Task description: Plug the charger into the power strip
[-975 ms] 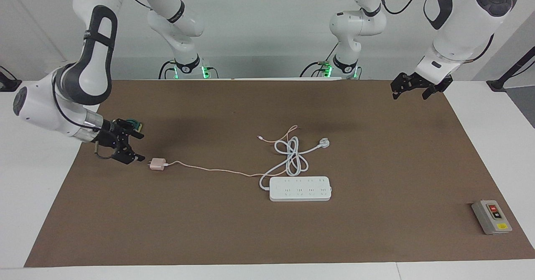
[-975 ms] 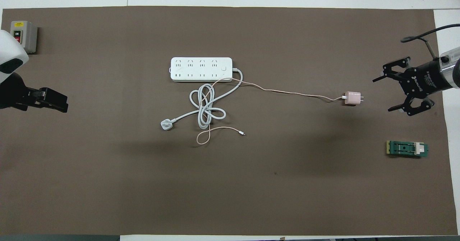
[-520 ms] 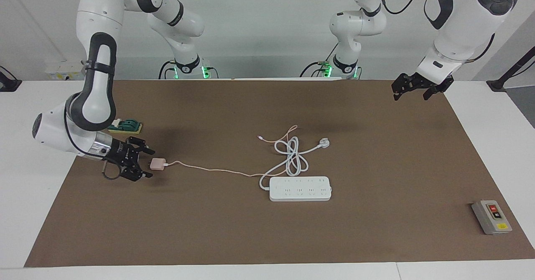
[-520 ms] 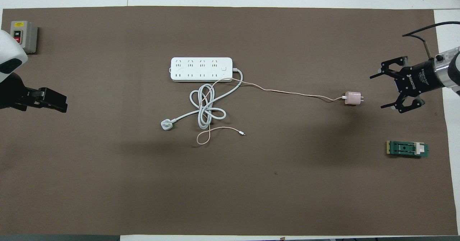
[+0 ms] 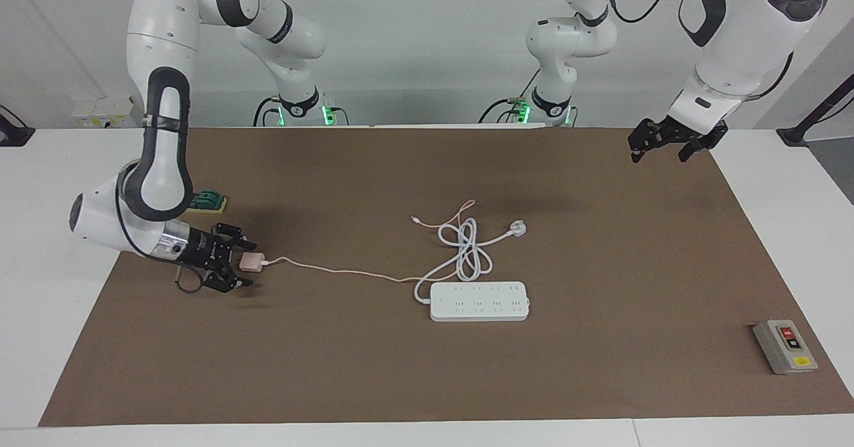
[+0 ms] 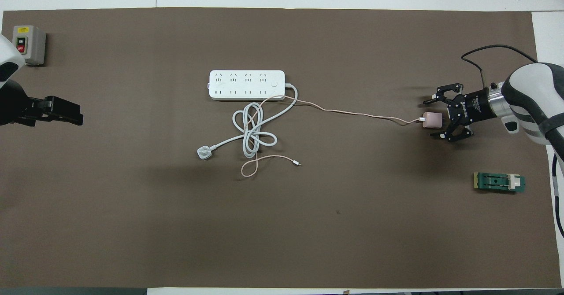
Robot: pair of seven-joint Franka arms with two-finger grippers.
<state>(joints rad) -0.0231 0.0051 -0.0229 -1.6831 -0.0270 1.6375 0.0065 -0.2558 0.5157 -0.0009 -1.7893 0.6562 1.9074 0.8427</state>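
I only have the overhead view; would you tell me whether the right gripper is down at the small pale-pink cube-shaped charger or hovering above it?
Observer: In the facing view, the right gripper is down at the level of the charger, with its jaws open on either side of it.
Operator: Thank you. How high is the left gripper?
Observer: The left gripper hangs well clear of the table, over the left side of the brown mat, waiting.
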